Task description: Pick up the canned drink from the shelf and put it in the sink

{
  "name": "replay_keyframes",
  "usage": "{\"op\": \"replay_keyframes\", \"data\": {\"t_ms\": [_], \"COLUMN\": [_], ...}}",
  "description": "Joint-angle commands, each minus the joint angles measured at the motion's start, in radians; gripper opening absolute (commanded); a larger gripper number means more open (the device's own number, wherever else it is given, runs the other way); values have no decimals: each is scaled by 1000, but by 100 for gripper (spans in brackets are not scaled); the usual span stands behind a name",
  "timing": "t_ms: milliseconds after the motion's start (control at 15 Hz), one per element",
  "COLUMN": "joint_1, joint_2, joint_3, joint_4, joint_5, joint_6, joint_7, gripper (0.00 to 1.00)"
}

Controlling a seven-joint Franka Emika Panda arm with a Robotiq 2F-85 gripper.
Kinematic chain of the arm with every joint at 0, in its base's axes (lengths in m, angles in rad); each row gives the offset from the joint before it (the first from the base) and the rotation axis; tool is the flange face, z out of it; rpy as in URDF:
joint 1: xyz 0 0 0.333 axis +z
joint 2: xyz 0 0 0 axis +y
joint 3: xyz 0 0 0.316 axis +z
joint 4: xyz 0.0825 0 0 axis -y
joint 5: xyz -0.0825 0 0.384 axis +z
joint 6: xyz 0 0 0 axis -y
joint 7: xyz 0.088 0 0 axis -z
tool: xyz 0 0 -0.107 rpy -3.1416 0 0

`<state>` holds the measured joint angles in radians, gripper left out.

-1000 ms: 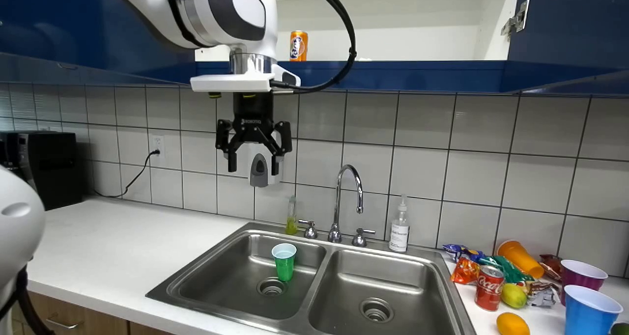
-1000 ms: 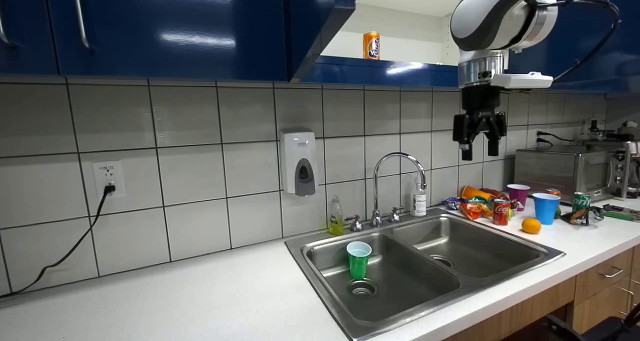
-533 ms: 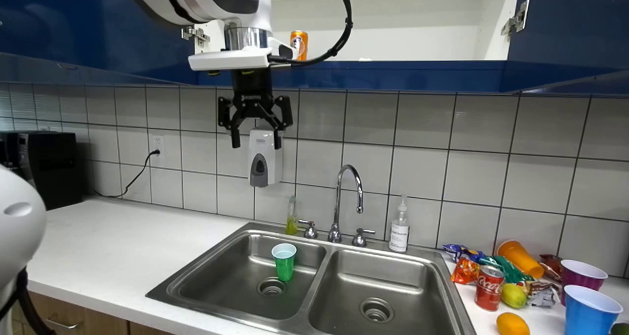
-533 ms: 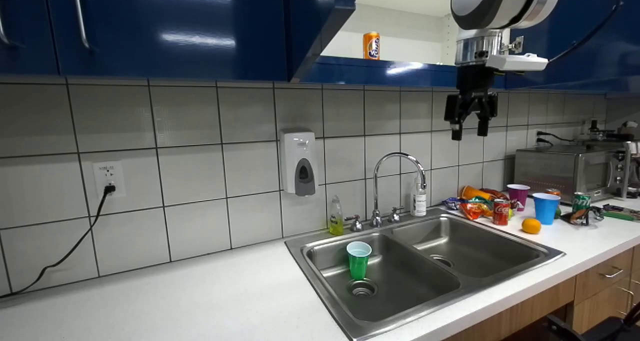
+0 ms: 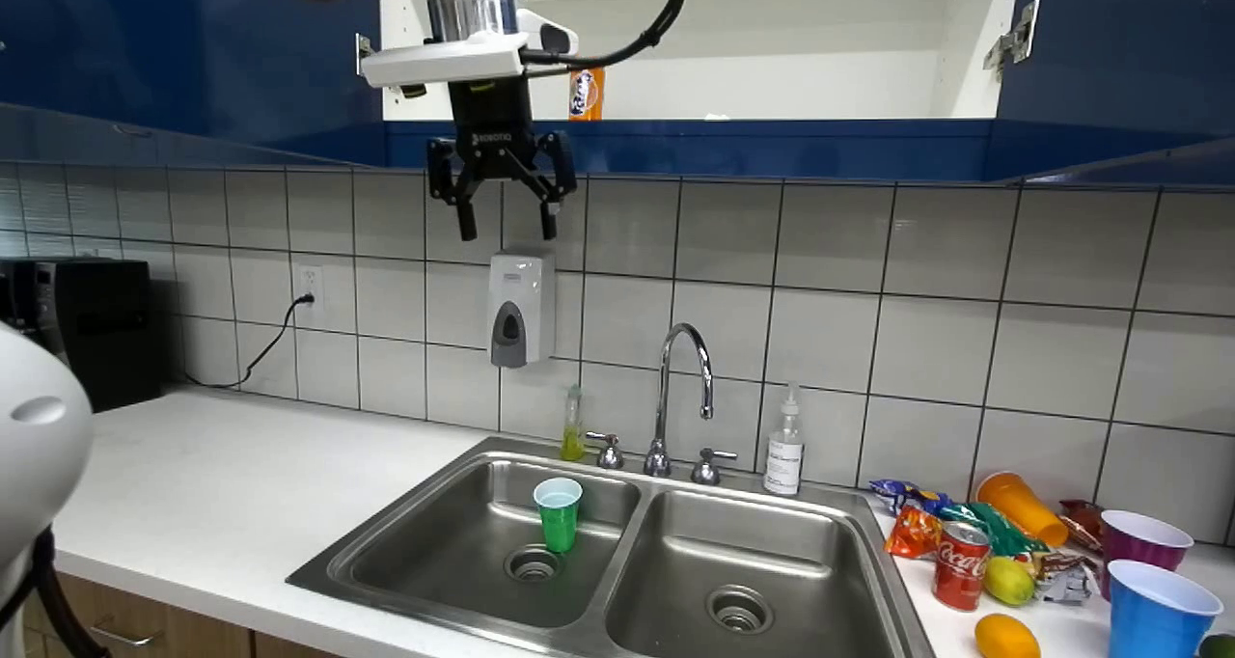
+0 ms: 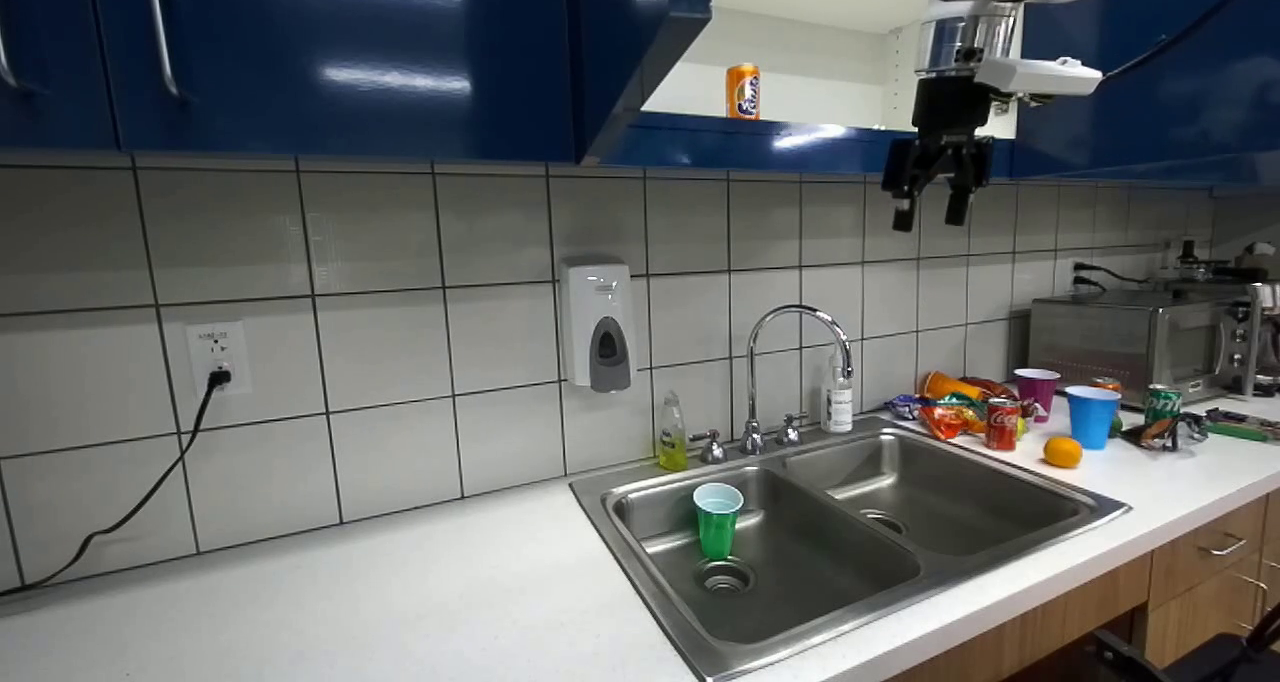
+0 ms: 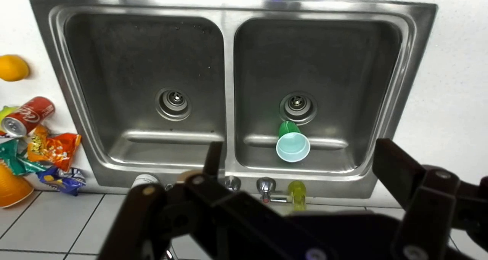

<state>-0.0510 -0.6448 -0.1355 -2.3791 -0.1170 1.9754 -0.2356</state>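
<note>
The end effector point(image 5: 508, 222) hangs high above the sink point(image 7: 229, 81), pointing down, with its two fingers point(image 5: 467, 222) spread wide and nothing between them. The orange can point(image 6: 742, 91) stands on the shelf point(image 5: 791, 89), in both exterior views, and is not held.

I think the step now is getting to the orange can. The end effector is lower than the shelf, so next it likely has to go higher, tip its fingers in toward the shelf, and put one on each side of the can. The sink comes after that.

I count one orange can, and one sink with two bowls point(image 5: 434, 566) and two drains point(image 5: 533, 563). One tap point(image 5: 662, 393) with two handles point(image 5: 705, 468) is at its far edge. One green cup point(image 5: 558, 518) is in the left bowl. One yellow bottle point(image 6: 672, 447) is left of the tap, one pump bottle point(image 5: 783, 455) right of it. One soap box point(image 6: 597, 327) hangs on the wall point(image 5: 820, 340).

Right of the sink, on the worktop point(image 5: 260, 475), are one red can point(image 5: 961, 566), one green can point(image 6: 1162, 404), one blue cup point(image 5: 1158, 605), one purple cup point(image 6: 1036, 397) and one orange cup point(image 5: 1021, 508), tipped over. There are at least two fruits: one orange fruit point(image 5: 1005, 636) and one yellow-green fruit point(image 5: 1008, 581). The shiny wrappers point(image 5: 915, 533) are in a heap, so I can't count them. Something orange point(image 6: 1106, 383) peeks out behind the blue cup, too hidden to name.
</note>
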Motion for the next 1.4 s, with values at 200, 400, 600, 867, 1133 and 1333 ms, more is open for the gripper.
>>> {"op": "replay_keyframes", "data": {"t_ms": [200,400,600,867,1133,1333], "joint_1": [-1,1,3,6,9,12], "joint_2": [-38,-39,-29,-17,18,52], "joint_3": [20,25,29,33,36,39], "joint_4": [70,105,145,195,265,322], "joint_5": [3,3,4,6,7,9], "joint_6": [11,27,47,73,83,77], "joint_7": [33,39,45,50,59,68], "gripper": [100,100,100,100,100,100]}}
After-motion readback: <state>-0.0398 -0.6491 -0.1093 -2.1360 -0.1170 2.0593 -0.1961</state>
